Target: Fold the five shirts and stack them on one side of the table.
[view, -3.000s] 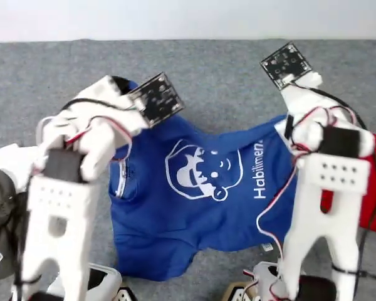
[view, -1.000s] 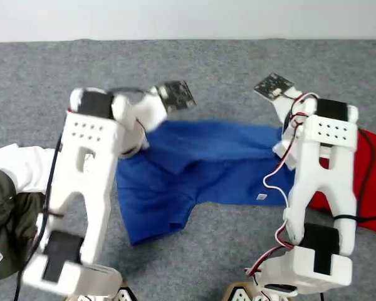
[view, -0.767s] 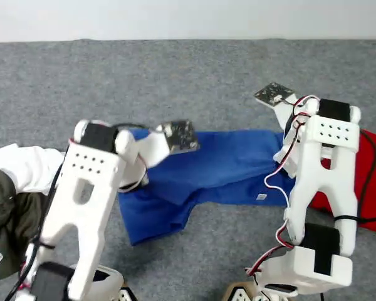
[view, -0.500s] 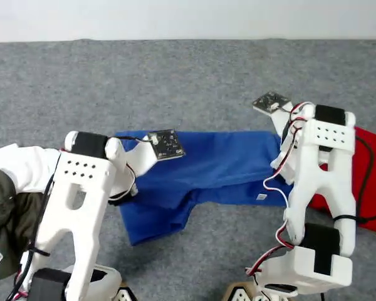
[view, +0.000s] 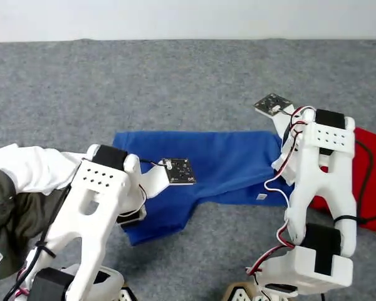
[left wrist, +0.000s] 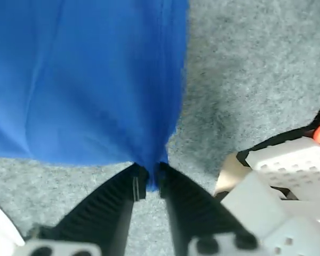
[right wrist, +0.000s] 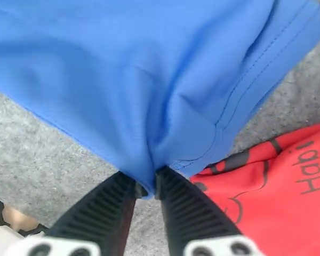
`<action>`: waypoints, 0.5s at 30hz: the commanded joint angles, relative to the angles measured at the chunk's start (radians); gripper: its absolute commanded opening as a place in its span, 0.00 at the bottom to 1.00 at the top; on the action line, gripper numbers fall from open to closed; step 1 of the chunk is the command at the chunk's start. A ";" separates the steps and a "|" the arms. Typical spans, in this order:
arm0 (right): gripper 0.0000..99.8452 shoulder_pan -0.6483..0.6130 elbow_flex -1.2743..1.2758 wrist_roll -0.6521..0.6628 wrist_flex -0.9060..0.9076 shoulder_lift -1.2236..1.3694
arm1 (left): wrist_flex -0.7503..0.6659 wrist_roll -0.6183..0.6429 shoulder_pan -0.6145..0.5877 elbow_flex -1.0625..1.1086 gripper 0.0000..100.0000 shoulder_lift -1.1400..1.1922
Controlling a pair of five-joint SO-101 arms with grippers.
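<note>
Lying on tabletop: blue shirt (view: 225, 157), folded into a long band across the middle of the grey tabletop (view: 175, 81); one sleeve sticks out toward the near edge at its left end.
Left claw (left wrist: 148, 180): closed on the blue shirt's edge, with a small tuck of cloth pinched between both fingers, low over the grey surface.
Right claw (right wrist: 146, 186): closed on the blue shirt's other end, close to a stitched hem; the cloth bunches into the pinch.
Red shirt (view: 371, 179): flat at the right edge of the tabletop, partly under the right arm (view: 319, 182); the blue shirt's end lies against it.
White shirt (view: 31, 168): at the left edge, near the blue shirt's left end.
Dark garment (view: 3, 213): at the left edge, touching the white shirt on its near side.
</note>
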 commanded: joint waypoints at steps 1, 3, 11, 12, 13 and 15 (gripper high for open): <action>0.17 0.019 -0.028 0.009 0.047 -0.076 | 0.008 -0.008 0.003 -0.002 0.10 -0.031; 0.26 0.018 -0.048 0.006 0.088 -0.076 | 0.009 -0.008 0.003 -0.004 0.10 -0.031; 0.30 0.015 -0.181 0.005 0.185 -0.076 | 0.041 0.014 -0.014 -0.059 0.12 -0.032; 0.30 0.015 -0.215 0.005 0.196 -0.076 | 0.041 0.029 -0.032 -0.096 0.12 -0.032; 0.30 0.015 -0.249 0.003 0.205 -0.076 | 0.040 0.037 -0.052 -0.137 0.12 -0.032; 0.28 0.015 -0.331 0.003 0.223 -0.076 | 0.037 0.040 -0.103 -0.239 0.12 -0.032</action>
